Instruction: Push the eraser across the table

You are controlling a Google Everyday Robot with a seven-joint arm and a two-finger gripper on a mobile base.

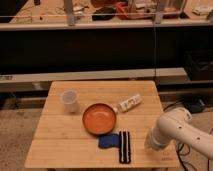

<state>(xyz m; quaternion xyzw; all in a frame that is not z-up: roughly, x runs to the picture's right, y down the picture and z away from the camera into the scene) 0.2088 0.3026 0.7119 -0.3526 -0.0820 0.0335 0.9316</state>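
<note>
Eraser [124,146] near arm-obscured tool [152,145] over table [60,136]

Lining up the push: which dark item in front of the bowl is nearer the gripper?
The long black striped eraser, lying between the small blue pad and the gripper, which hangs near the table's right edge.

A long dark workbench [100,50] with cluttered top stands behind, above a speckled pale floor [17,135].
</note>
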